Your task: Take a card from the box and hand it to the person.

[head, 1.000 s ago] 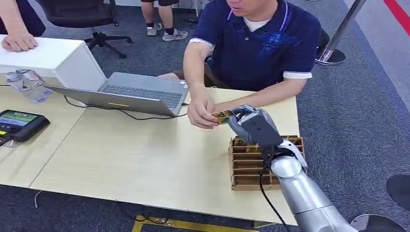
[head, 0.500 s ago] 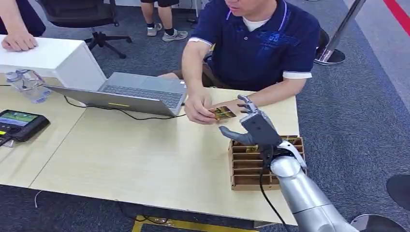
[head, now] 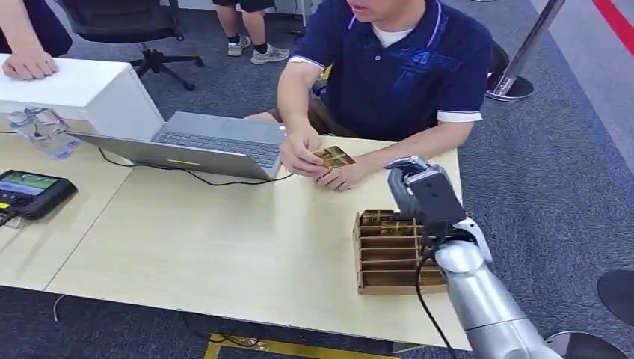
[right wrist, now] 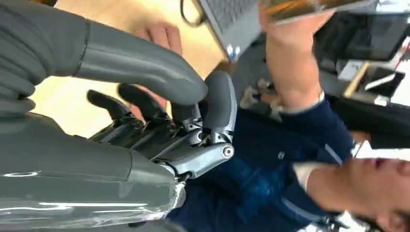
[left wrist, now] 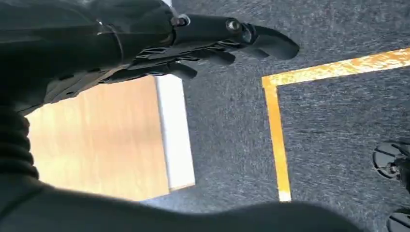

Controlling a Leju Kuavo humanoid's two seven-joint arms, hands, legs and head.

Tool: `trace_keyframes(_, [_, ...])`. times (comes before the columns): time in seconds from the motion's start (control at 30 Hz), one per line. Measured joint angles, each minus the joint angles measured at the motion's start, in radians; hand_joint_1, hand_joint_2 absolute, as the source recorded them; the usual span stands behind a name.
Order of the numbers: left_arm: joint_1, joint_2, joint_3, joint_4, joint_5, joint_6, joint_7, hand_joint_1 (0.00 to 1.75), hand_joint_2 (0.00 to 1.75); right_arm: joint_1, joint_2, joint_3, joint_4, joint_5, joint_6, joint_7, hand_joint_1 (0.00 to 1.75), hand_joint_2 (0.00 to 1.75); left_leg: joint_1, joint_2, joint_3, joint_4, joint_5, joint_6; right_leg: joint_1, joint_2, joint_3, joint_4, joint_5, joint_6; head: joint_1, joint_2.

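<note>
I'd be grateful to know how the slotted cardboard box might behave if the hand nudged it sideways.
The box looks like thin cardboard holding few cards, so probably light and apt to slide on the smooth table. It sits low and wide, so tipping seems unlikely. Its thin dividers may bend under the right hand.

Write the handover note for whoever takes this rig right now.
Right robot hand: empty, fingers curled in, raised above the box.
Left robot hand: empty, hanging beside the table's edge.
Card: in the person's hand, over the far side of the table; more cards sit in the box's far slots.
Done: the person has the card.
Left: probably only bringing the right arm back.
</note>
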Motion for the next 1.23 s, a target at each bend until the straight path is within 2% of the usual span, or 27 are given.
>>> trace_keyframes(0.3, [0.000,0.000,0.013,0.000,0.001,0.006,0.000,0.00,0.00,0.027,-0.023,-0.044,-0.061,0.001,-0.009,0.001,1.75,1.75,0.000,0.000,0.000,0.000,0.000,0.000,0.000,0.000,0.000,0.000,0.000,0.000,0.000,0.000])
trace_keyframes(0.37, [0.000,0.000,0.013,0.000,0.003,0.006,0.000,0.00,0.00,0.032,-0.024,-0.047,-0.069,0.008,-0.031,0.001,1.75,1.75,0.000,0.000,0.000,0.000,0.000,0.000,0.000,0.000,-0.001,0.000,0.000,0.000,0.000,0.000])
trace_keyframes(0.43, [0.000,0.000,0.015,0.000,0.009,0.009,0.000,0.00,0.00,0.049,-0.031,-0.071,-0.085,0.028,-0.087,-0.001,1.68,1.75,0.000,0.000,0.000,0.000,0.000,0.000,0.000,-0.001,-0.001,0.000,0.000,0.000,0.000,0.000])
trace_keyframes(0.5, [0.001,-0.001,0.023,0.000,0.014,0.013,-0.001,0.00,0.00,0.089,-0.045,-0.126,-0.129,0.045,-0.161,-0.010,1.59,1.75,0.000,-0.001,0.000,0.001,0.000,0.000,0.000,-0.002,0.000,0.000,0.000,0.000,0.000,0.000])
trace_keyframes(0.53, [0.002,-0.002,0.029,0.000,0.016,0.014,-0.001,0.00,0.00,0.117,-0.055,-0.163,-0.158,0.050,-0.198,-0.017,1.64,1.75,0.000,-0.003,-0.001,0.001,0.000,0.000,0.000,-0.003,0.000,0.000,0.000,0.000,0.000,0.000])
trace_keyframes(0.6, [0.004,-0.002,0.035,0.000,0.018,0.017,-0.001,0.00,0.00,0.174,-0.073,-0.252,-0.200,0.055,-0.259,-0.035,1.64,1.75,0.000,-0.003,-0.002,0.001,0.000,0.000,0.000,-0.003,-0.001,-0.001,0.000,0.000,0.000,0.000])
trace_keyframes(0.7, [0.006,-0.005,0.043,0.000,0.018,0.021,0.000,0.00,0.00,0.245,-0.085,-0.399,-0.222,0.060,-0.304,-0.055,1.66,1.75,-0.001,-0.003,-0.003,0.002,-0.001,0.001,0.000,-0.003,-0.002,-0.001,0.000,0.000,0.000,0.000])
trace_keyframes(0.77, [0.005,-0.008,0.048,0.000,0.016,0.024,0.001,0.00,0.00,0.279,-0.092,-0.506,-0.212,0.054,-0.328,-0.054,1.75,1.75,-0.001,-0.003,-0.003,0.002,-0.002,0.001,-0.001,-0.003,-0.002,-0.001,0.000,0.000,0.000,0.000])
trace_keyframes(0.87, [0.005,-0.010,0.056,0.000,0.005,0.026,0.003,0.00,0.00,0.292,-0.109,-0.686,-0.094,0.030,-0.354,-0.097,1.75,1.75,-0.001,-0.003,-0.002,0.002,-0.002,0.001,-0.001,-0.003,-0.001,-0.001,0.000,0.000,0.000,0.000])
trace_keyframes(0.97, [0.005,-0.010,0.057,0.000,-0.009,0.026,0.001,0.00,0.00,0.277,-0.148,-0.851,0.141,-0.022,-0.378,-0.182,1.75,1.75,-0.001,-0.003,-0.002,0.002,-0.002,0.001,0.000,-0.003,0.000,-0.001,0.000,0.000,0.000,0.000])
trace_keyframes(1.03, [0.004,-0.010,0.057,0.000,-0.016,0.026,0.000,0.00,0.00,0.270,-0.172,-0.933,0.307,-0.038,-0.392,-0.219,1.73,1.75,-0.001,-0.003,-0.002,0.002,-0.002,0.001,0.000,-0.003,0.000,-0.001,0.000,0.000,0.000,0.000])
trace_keyframes(1.13, [0.003,-0.010,0.057,0.000,-0.021,0.025,0.001,0.00,0.00,0.265,-0.196,-0.999,0.506,0.000,-0.407,-0.180,1.69,1.75,0.000,-0.002,-0.002,0.002,-0.002,0.001,0.000,-0.003,-0.001,-0.001,0.000,0.000,0.000,0.000])
trace_keyframes(1.23, [-0.001,-0.010,0.058,0.000,-0.024,0.027,0.001,0.00,0.00,0.260,-0.203,-1.015,0.651,0.050,-0.402,-0.077,1.68,1.75,0.000,-0.002,-0.002,0.002,-0.002,0.001,0.001,-0.003,-0.001,0.000,0.000,0.000,0.000,0.000])
